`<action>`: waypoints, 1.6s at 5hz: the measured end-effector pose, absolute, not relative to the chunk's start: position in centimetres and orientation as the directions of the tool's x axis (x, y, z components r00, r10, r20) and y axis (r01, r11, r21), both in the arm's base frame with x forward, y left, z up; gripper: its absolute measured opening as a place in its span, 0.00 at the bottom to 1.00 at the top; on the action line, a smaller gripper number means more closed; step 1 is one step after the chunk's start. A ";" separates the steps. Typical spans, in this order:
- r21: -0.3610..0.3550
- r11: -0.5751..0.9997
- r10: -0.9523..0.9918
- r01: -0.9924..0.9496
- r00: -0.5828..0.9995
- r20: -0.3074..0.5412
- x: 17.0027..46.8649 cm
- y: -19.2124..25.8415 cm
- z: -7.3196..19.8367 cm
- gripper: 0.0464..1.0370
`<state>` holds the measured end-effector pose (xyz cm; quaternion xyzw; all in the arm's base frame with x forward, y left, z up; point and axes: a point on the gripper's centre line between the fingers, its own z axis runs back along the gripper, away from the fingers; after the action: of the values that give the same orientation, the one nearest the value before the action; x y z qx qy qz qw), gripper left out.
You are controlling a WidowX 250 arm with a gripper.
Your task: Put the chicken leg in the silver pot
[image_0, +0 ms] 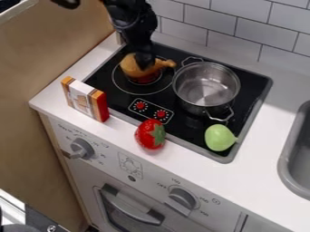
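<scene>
Chicken leg (129, 65) over the stove's left burner, bone end toward the silver pot (205, 88)

A white counter (263, 156) holds a black cooktop (188, 125) with a grey rim, backed by white wall tiles (227, 22). A tan panel (51, 86) stands along the left, a grey sink (286, 170) is set in at the right, and a toy oven (130, 208) with grey knobs is below. A red, white and orange box (88, 99) stands near the cooktop's left edge; a strawberry (149, 134) is at its front edge, and a green pear-like toy (219, 137) lies near its front right corner.

The chicken leg's long axis runs roughly across the view: thick end left, knobbed bone right. The black end effector (145, 64) is down at its middle; whether it is wide, narrow or gripping the leg cannot be told.
</scene>
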<state>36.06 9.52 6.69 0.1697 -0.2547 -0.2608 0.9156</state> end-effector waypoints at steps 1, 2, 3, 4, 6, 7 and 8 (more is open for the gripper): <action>0.417 0.825 -0.535 0.382 0.766 0.356 36.0 9.3 6.2 0.96; 0.379 0.852 -0.490 0.362 0.807 0.329 36.1 8.9 6.7 0.96; 0.336 0.870 -0.458 0.360 0.841 0.287 36.1 8.5 6.8 0.96; 0.316 0.880 -0.443 0.354 0.853 0.277 36.2 7.7 7.0 0.96; 0.307 0.891 -0.420 0.334 0.864 0.278 36.5 7.3 6.4 0.96; 0.308 0.890 -0.419 0.336 0.868 0.264 36.5 7.1 5.2 0.96; 0.311 0.891 -0.417 0.331 0.868 0.270 36.1 6.8 4.3 0.96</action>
<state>36.06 6.83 4.31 0.1285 -0.1671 -0.1954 0.9578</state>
